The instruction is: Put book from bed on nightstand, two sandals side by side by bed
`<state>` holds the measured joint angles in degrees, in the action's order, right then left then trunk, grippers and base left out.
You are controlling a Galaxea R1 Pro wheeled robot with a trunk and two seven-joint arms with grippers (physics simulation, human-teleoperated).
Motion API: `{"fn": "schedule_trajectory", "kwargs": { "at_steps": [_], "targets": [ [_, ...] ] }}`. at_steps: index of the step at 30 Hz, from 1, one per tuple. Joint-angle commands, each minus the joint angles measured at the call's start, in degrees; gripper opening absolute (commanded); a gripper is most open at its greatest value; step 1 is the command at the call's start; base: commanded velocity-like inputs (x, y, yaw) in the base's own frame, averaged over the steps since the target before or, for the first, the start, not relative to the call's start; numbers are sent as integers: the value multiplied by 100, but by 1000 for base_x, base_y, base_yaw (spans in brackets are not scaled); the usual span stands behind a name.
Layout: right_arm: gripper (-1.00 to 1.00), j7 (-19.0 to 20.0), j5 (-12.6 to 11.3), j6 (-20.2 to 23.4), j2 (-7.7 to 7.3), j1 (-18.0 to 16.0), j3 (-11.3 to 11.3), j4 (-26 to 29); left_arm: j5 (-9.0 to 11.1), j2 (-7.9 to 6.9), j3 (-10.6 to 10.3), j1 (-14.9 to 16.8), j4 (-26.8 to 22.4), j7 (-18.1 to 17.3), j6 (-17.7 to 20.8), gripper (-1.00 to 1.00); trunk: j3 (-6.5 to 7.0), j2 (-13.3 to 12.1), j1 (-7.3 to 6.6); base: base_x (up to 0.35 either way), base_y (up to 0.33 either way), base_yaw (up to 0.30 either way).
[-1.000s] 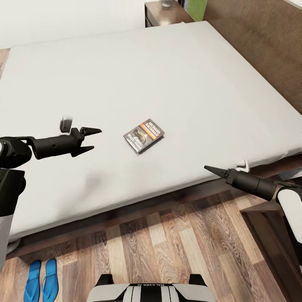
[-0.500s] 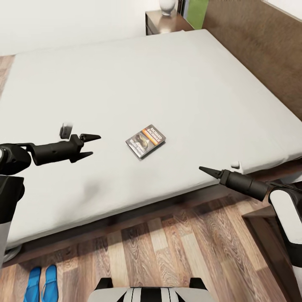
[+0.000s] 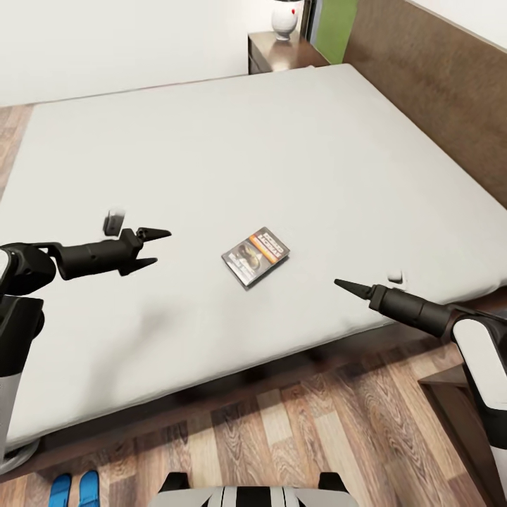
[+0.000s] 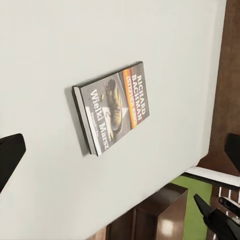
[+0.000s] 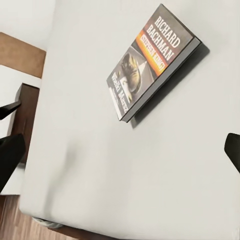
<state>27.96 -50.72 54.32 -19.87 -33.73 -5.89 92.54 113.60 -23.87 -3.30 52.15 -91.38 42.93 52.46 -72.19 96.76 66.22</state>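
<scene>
Book (image 3: 255, 256) lies flat on the bed (image 3: 211, 141), long axis toward two o'clock, between both grippers; left gripper (image 3: 158, 247), fingers apart, roughly as near as the right gripper (image 3: 339, 283), whose finger state I cannot tell.

Bright, even, soft light. Faint arm shadow on mattress (image 3: 211, 155), lower left of head view. Book (image 5: 150, 62) casts thin dark edge. Renders sharp, no glare.

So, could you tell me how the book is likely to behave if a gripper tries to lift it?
The book looks thin and probably light. It lies flat on the soft mattress, so fingers may struggle to get under an edge. A push would likely slide it, not tip it.
</scene>
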Motion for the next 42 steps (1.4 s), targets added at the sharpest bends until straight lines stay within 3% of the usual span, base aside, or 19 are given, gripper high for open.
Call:
{"fn": "schedule_trajectory", "kwargs": {
  "at_steps": [1,7,32,42],
  "targets": [
    [100,33,25,27,0,-3,-11,1,44,2,-5,6,14,82,-6,100,7,1,1,51,34,0],
    [100,34,22,26,1,-2,-32,3,-110,16,-4,33,158,161,-7,100,63,1,1,27,18,-14],
    [100,28,18,34,-11,-2,-31,9,-394,-23,3,10,373,180,-8,100,284,1,1,4,3,-110],
    [100,21,18,34,-7,-2,-7,6,-605,-80,97,-195,353,153,-8,100,364,1,1,0,0,-167]
  ]
}}
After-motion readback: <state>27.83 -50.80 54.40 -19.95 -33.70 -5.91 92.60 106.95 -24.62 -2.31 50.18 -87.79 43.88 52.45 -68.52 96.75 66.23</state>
